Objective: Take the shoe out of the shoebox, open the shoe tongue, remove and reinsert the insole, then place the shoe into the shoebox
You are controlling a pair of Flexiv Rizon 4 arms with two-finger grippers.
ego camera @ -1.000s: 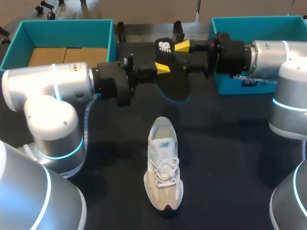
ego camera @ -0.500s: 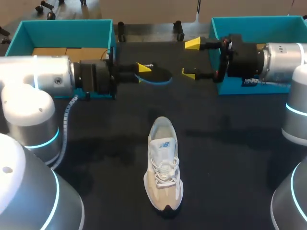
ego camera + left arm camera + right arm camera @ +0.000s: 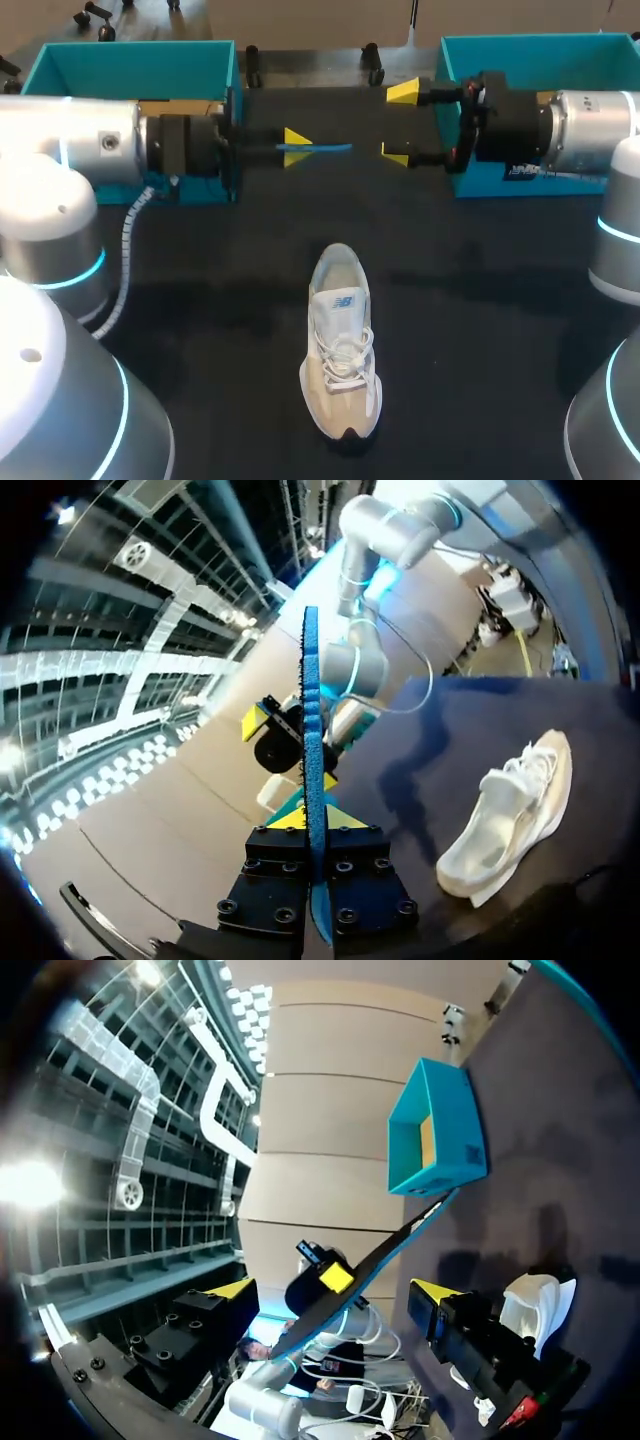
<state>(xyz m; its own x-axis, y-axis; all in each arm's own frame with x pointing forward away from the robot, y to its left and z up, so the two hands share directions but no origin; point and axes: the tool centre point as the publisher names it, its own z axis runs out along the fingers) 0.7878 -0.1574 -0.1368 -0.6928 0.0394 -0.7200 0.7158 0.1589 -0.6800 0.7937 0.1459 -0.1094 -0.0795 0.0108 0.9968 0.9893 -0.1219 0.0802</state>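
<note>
**Pinching the insole near its middle**

On the worktop (image 3: pixel 480 330) the shoe (image 3: pixel 340 345) lies well apart from the left claw (image 3: pixel 297 142), which is clamped on the blue insole (image 3: pixel 325 148), held edge-on; it could twist or slip. The right claw (image 3: pixel 398 122), spread wide just past the insole's tip, might knock it loose.

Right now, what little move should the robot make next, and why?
Probably keep turning the insole over. The left hand alone grips it in the air; the right hand stands open beside it, and the shoe lies on the table nearer the robot, untouched.
</note>
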